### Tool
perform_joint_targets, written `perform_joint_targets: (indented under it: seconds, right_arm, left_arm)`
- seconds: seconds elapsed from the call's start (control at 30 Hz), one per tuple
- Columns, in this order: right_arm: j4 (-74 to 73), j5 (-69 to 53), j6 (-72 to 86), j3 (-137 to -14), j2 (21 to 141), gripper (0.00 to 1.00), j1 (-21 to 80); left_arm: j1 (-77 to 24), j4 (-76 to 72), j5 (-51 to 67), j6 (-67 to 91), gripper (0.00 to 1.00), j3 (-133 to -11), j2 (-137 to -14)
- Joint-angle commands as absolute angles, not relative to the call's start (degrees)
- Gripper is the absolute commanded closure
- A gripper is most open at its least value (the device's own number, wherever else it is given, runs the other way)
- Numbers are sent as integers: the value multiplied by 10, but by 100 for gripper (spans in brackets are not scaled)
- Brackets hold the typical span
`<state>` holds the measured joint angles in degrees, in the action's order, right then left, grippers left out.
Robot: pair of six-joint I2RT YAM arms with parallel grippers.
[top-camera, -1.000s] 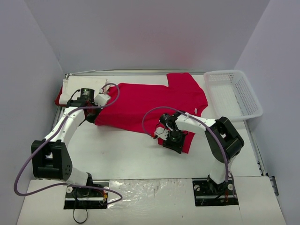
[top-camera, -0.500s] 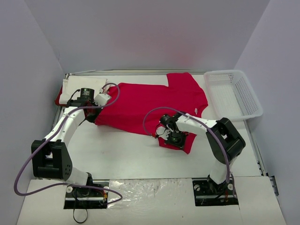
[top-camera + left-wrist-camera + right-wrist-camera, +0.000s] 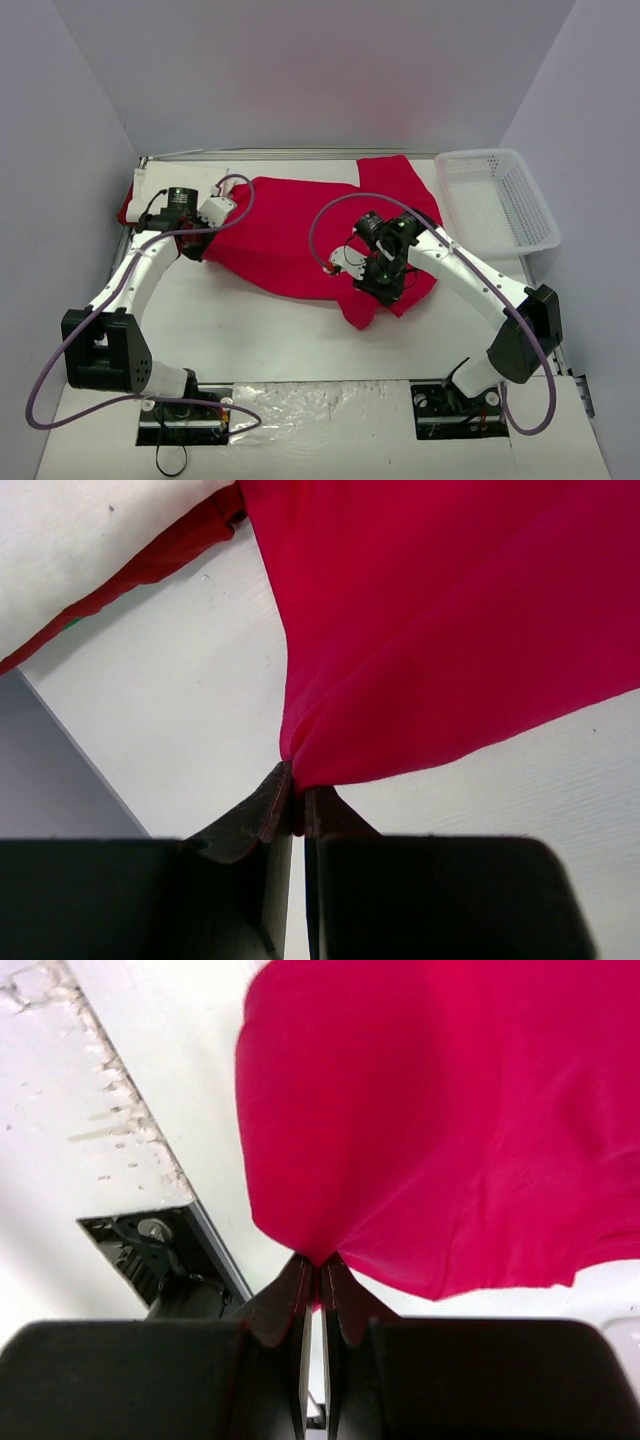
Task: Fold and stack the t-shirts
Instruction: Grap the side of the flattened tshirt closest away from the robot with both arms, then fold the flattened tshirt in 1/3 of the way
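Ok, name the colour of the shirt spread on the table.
Plain bright red t-shirt; clearest in the top external view.

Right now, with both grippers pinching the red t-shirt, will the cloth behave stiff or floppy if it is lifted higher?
Probably floppy: the red t-shirt bunches into folds where the left gripper pinches it. It likely sags between the holds, since it drapes from the right gripper onto the table. It seems light, as small pinches hold it.

Robotics lab cell, plain grey walls (image 3: 300,70); white table (image 3: 260,330), cabled robot arm (image 3: 140,270)
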<state>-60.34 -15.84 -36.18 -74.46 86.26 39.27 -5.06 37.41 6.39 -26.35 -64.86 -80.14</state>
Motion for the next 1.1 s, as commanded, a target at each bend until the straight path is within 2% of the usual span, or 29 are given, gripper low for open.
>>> perform_joint_targets:
  seconds: [0.0,0.2,0.37,0.47,0.5,0.57,0.77,0.97,1.07]
  right_arm:
    - [-679,-178,-409,-772,902,100,354]
    - [-671,-195,-480,-891,1074,100,235]
    - [-678,-187,-465,-1087,1260,99,171]
    - [-679,-171,-455,-1132,1309,73,166]
    - [-678,-168,-454,-1144,1314,59,166]
    - [-678,-166,-451,-1150,1320,51,163]
    - [-625,-149,-437,-1091,1247,46,164]
    - [-551,-101,-415,-1017,1153,46,166]
    - [-541,-91,-417,-977,1112,49,170]
  left_arm:
    - [-45,384,76,-264,98,-651,-790]
    - [-47,388,96,-269,98,-646,-803]
    - [-47,393,108,-266,98,-655,-820]
    - [-48,396,114,-269,98,-655,-826]
    - [-48,395,115,-269,98,-652,-825]
    - [-48,395,119,-271,98,-650,-824]
    - [-50,396,125,-269,98,-653,-831]
    - [-49,398,131,-265,98,-654,-827]
    - [-49,400,132,-266,98,-652,-824]
